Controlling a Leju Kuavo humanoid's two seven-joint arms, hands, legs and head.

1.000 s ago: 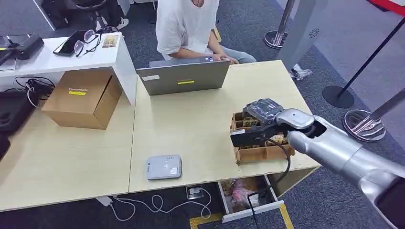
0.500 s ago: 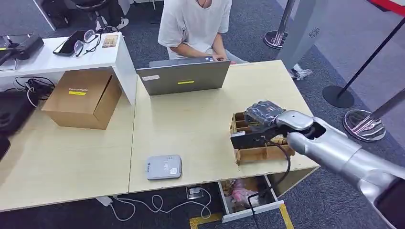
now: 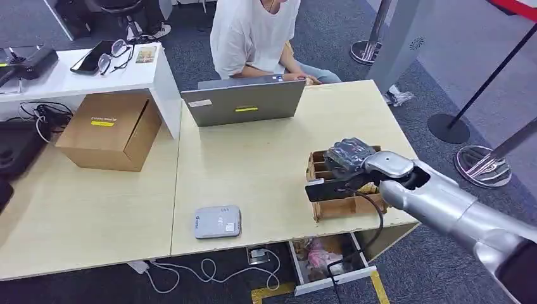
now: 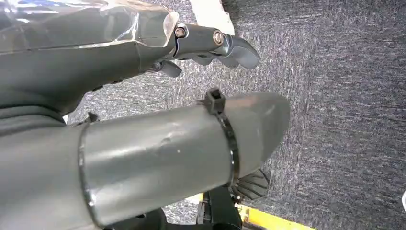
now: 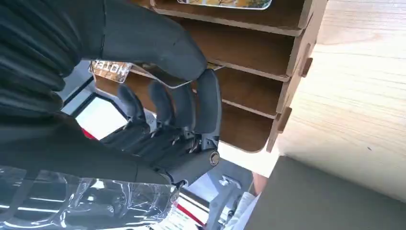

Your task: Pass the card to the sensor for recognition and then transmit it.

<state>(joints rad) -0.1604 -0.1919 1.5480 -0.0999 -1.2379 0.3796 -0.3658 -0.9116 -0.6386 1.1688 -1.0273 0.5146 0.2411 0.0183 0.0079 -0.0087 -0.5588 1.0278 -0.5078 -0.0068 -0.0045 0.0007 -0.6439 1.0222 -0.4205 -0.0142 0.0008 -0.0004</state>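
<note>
Right robot hand: your right robot hand (image 3: 347, 156) sits over the wooden card rack (image 3: 342, 204) at the right middle of the head view. In the right wrist view the thumb and dark fingers (image 5: 207, 103) pinch a thin card (image 5: 111, 71) just outside a slot, so you are grasping the card.
Card position: it lies flat between thumb and fingers, its edge level with the rack's shelves, seemingly so that it slides out along the slot.
Left robot hand: the left robot hand (image 4: 210, 45) hangs over the carpet with its fingers open and nothing in them, so it is open and empty.
Sensor: the grey reader (image 3: 217, 221) lies flat near the desk's (image 3: 266, 158) lower edge, lower centre of the head view, well apart from the rack.
Open room: bare desk runs between rack and reader, so a leftward sweep looks unobstructed to you.
Edges: the rack stands close to the lower right desk corner, and the reader is near the front edge, so hold the card well over the surface.
Upper side: a laptop (image 3: 244, 101) and a seated person (image 3: 250, 31) occupy the upper centre.
</note>
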